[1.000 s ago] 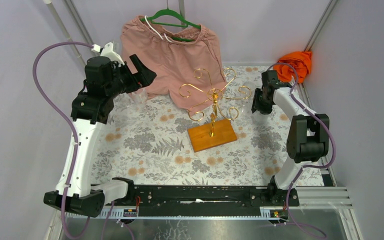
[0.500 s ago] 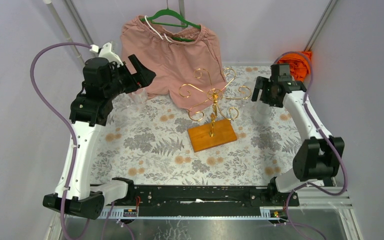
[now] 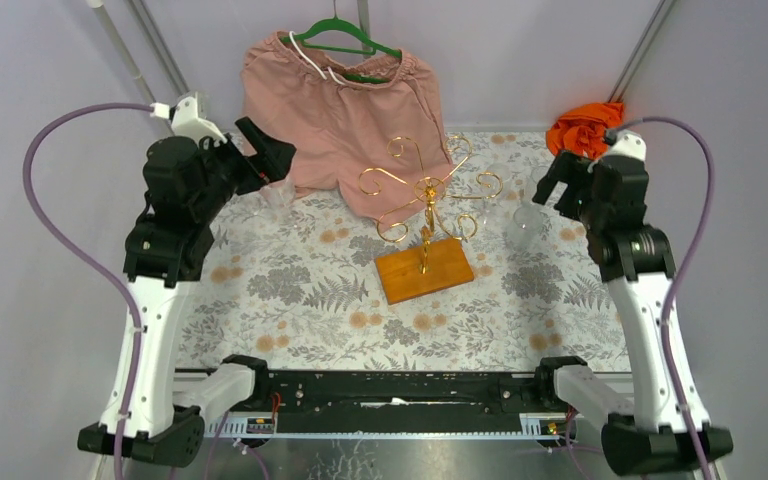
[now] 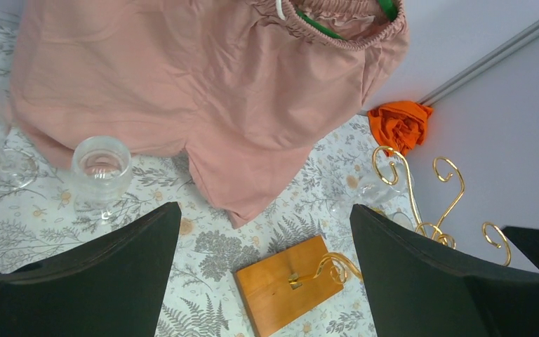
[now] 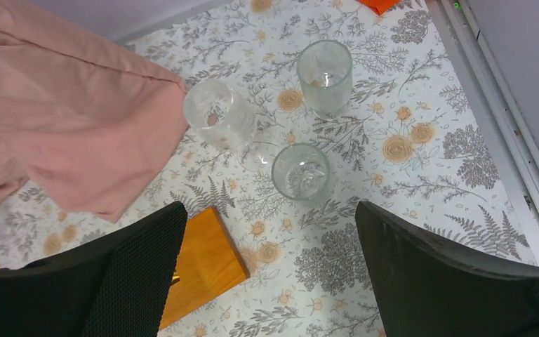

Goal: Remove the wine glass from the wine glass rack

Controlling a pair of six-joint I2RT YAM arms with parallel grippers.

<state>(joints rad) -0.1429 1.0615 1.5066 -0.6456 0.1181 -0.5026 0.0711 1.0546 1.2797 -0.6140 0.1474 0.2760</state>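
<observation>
1. Wine glass rack [image 3: 428, 205]: gold scroll arms on a wooden base, off to the left of the right hand [image 3: 555, 178]. No glass can be seen hanging on any arm.
2. Wine glass [image 5: 300, 172]: upright on the tabletop [image 5: 421, 182], almost straight below the right hand and apart from the rack. A second stemmed glass [image 5: 221, 121] and a tumbler [image 5: 324, 64] stand just beyond it.
3. Right hand: fingers spread wide, holding nothing, raised well above the glasses.
4. Left hand [image 3: 266, 148]: likewise spread and empty, raised, with the rack off to its right and stemmed glasses [image 4: 100, 165] below it.
5. Step, as judged: removal looks complete, leaving only the retreat. Lift each hand upward before swinging it sideways, so that no finger brushes a standing glass or a scroll arm; stemmed glasses tip easily.
6. Surface: flat cloth printed with ferns and orange flowers. Clear glass is hard to pick out against it.
7. Room: pale lilac walls and metal frame rails. Pink shorts [image 3: 345, 110] hang on a green hanger [image 3: 360, 38] beyond the rack, and an orange cloth [image 3: 585, 125] lies beyond the right hand.
</observation>
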